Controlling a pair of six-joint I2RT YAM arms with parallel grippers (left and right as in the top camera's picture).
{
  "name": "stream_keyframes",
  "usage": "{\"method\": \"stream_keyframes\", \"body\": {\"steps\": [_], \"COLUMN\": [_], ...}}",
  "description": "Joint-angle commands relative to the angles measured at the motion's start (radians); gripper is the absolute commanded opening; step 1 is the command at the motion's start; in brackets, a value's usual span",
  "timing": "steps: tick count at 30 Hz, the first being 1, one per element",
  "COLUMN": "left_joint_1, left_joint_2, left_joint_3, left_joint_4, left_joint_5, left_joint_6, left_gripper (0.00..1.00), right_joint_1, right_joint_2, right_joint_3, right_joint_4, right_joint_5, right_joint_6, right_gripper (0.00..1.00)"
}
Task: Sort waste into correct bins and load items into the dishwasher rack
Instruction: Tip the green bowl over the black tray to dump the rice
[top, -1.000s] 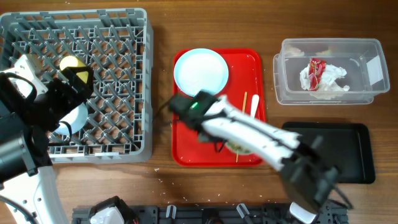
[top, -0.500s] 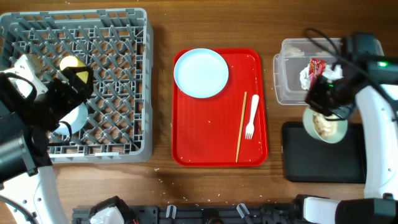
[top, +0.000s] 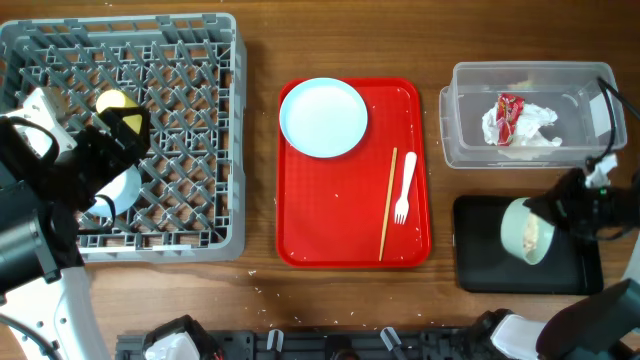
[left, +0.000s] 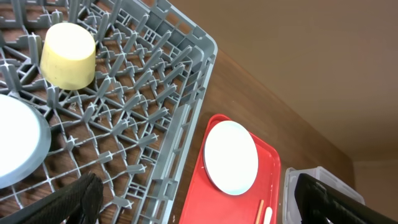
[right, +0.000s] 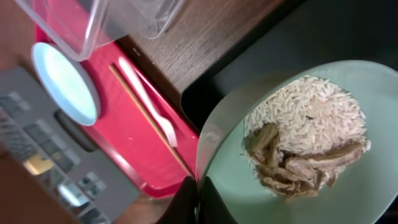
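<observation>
Right tool (top: 548, 214) gripped mint green bowl (top: 527, 230) by rim, tilted over black tray (top: 480, 272) beneath tool; food scraps (right: 298, 163) not yet dumped. Wrapper (top: 508, 113) and tissue (top: 537, 124) lay in clear tub (top: 470, 145) beyond it. Yellow cup (top: 113, 102) and light blue bowl (left: 18, 146) sat racked under wide-open, empty left tool (top: 110, 165). Plate (top: 323, 117), fork (top: 405, 187), chopstick (top: 387, 203) lay to right tool's left, unloaded.

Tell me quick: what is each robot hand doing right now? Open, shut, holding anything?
Left gripper: jaws wide open, holding nothing.
Right gripper: jaws shut on the rim of the green bowl.
</observation>
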Motion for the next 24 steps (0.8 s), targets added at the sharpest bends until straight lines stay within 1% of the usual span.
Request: {"method": "stream_keyframes", "body": {"steps": [1, 3, 4, 6, 8, 9, 11, 14, 16, 17, 19, 21, 23, 24], "left_joint_1": [-0.003, -0.003, -0.003, -0.003, -0.003, -0.003, -0.003, -0.003, -0.003, -0.003, -0.003, -0.003, -0.003, -0.003], "left_joint_2": [0.0, 0.0, 0.0, 0.0, 0.0, 0.0, 0.0, 0.0, 0.0, 0.0, 0.0, 0.0, 0.0, 0.0], "left_joint_3": [0.002, 0.002, 0.002, 0.002, 0.002, 0.002, 0.002, 0.002, 0.002, 0.002, 0.002, 0.002, 0.002, 0.002], "left_joint_4": [0.002, 0.002, 0.002, 0.002, 0.002, 0.002, 0.002, 0.002, 0.002, 0.002, 0.002, 0.002, 0.002, 0.002], "left_joint_5": [-0.002, -0.002, -0.002, -0.002, -0.002, -0.002, -0.002, -0.002, -0.002, -0.002, -0.002, -0.002, -0.002, -0.002], "left_joint_6": [0.009, 0.009, 0.009, 0.009, 0.009, 0.009, 0.009, 0.009, 0.009, 0.01, 0.009, 0.01, 0.009, 0.009], "left_gripper": [1.0, 1.0, 1.0, 1.0, 1.0, 1.0, 1.0, 1.0, 1.0, 1.0, 1.0, 1.0, 1.0, 1.0], "right_joint_1": [-0.077, -0.128, -0.152, -0.204, -0.239, -0.259, -0.292, -0.324, -0.338, -0.348, -0.368, -0.396, -0.418, -0.425], "right_joint_2": [-0.004, 0.007, 0.015, 0.044, 0.084, 0.115, 0.183, 0.269, 0.308, 0.326, 0.341, 0.342, 0.341, 0.341], "right_joint_3": [-0.057, -0.058, -0.058, -0.058, -0.058, -0.058, -0.058, -0.058, -0.058, -0.058, -0.058, -0.058, -0.058, -0.058], "right_joint_4": [-0.004, -0.021, -0.023, 0.027, 0.017, -0.018, -0.1, -0.134, -0.183, -0.187, -0.194, -0.247, -0.208, -0.179], "right_joint_5": [-0.174, -0.215, -0.224, -0.243, -0.277, -0.325, -0.431, -0.436, -0.467, -0.486, -0.485, -0.491, -0.509, -0.508], "right_joint_6": [-0.124, -0.15, -0.148, -0.121, -0.124, -0.169, -0.321, -0.351, -0.44, -0.458, -0.435, -0.458, -0.444, -0.415], "right_gripper": [0.04, 0.04, 0.04, 0.04, 0.04, 0.04, 0.04, 0.04, 0.04, 0.04, 0.04, 0.04, 0.04, 0.04]}}
